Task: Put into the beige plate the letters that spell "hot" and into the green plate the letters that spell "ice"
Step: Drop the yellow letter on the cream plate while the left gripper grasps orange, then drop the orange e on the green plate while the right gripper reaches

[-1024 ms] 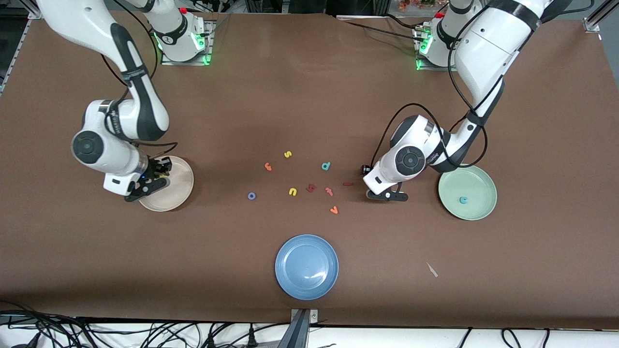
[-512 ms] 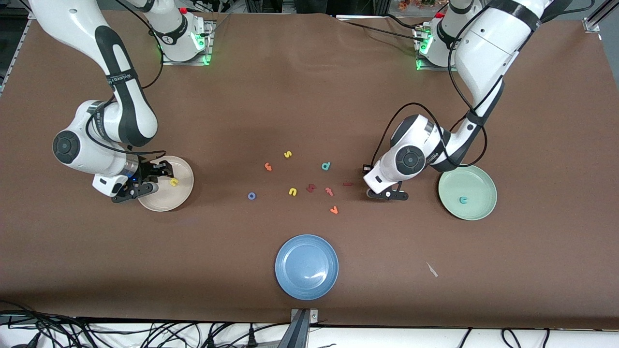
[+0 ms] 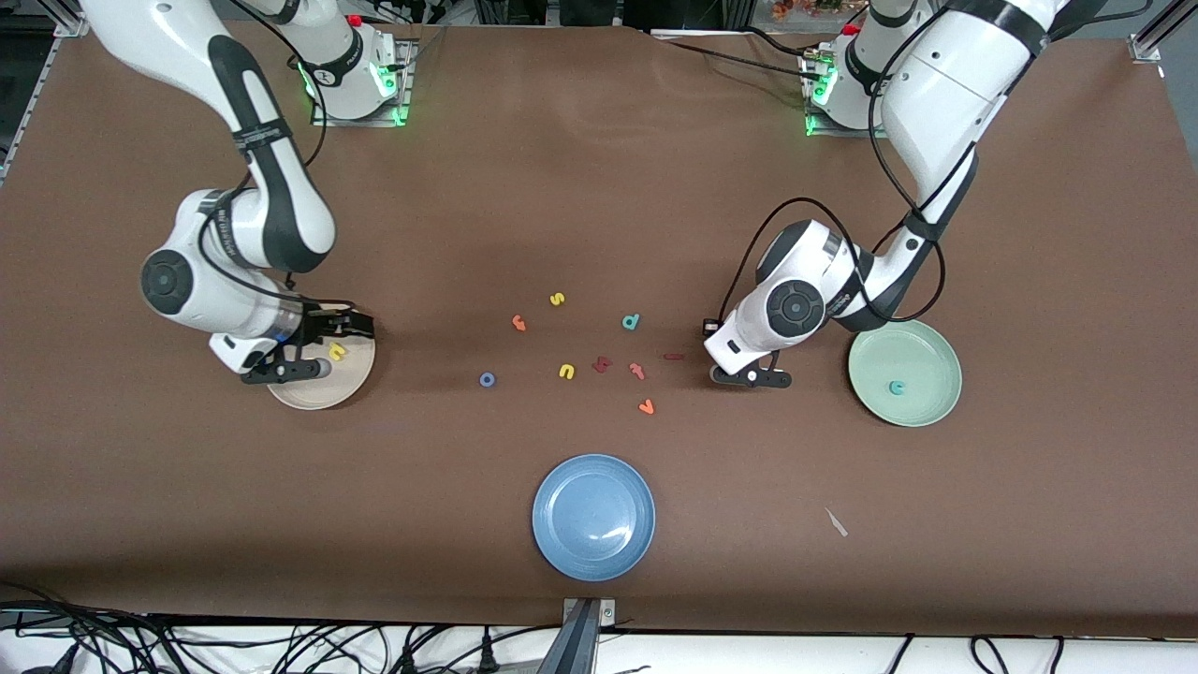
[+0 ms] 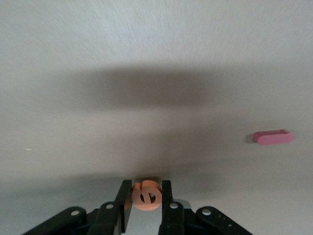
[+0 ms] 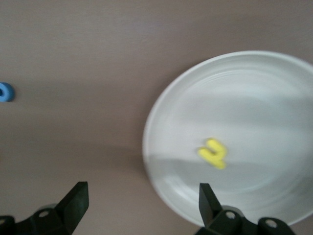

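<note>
On the brown table (image 3: 599,187) the left pincer (image 4: 146,205) is pinching the orange "e" (image 4: 146,195) low between its tips, risking a slip, while the right pincer (image 5: 139,203) is hanging wide open over the beige plate (image 5: 274,83) holding the yellow "h" (image 5: 213,153).

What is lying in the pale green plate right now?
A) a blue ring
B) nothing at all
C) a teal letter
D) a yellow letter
C: in the front view a single small teal letter "c" lies in the green plate, while the yellow letter "h" lies in the beige plate.
</note>
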Tool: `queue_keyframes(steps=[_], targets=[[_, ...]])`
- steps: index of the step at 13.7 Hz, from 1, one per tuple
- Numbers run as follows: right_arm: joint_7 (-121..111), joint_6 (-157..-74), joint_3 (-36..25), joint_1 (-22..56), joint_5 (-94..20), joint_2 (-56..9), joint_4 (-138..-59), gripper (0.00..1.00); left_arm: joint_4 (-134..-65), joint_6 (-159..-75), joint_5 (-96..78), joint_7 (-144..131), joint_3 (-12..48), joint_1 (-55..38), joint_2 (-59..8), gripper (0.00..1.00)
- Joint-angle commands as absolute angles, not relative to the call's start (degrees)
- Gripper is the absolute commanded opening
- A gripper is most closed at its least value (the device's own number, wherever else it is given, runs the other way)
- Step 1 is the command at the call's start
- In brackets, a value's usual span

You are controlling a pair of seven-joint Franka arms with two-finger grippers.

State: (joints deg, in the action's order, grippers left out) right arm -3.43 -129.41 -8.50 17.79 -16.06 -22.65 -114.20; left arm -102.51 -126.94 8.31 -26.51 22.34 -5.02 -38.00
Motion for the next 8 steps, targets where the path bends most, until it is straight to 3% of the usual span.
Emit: queue_keyframes(steps=[1,3,8], targets=[[6.1,-128.4,-8.5,22.2,-16.7,-21.7,-114.4,1.0,-98.3,-117.4,7.9,-24.8,22.0,-3.4,-33.9,0.0],[11.7,-128.6,-8.5,27.4,-16.6,-22.0,-114.4,1.0,-96.1,-113.6,8.9,-19.3,21.2,-1.2,-33.9,0.0],[14.9,-129.5,-8.5,34.8,-9.7,-23.4,-114.2,1.0,-96.9,-113.5,15.8,-6.0,21.2,8.0,-33.7,0.0]])
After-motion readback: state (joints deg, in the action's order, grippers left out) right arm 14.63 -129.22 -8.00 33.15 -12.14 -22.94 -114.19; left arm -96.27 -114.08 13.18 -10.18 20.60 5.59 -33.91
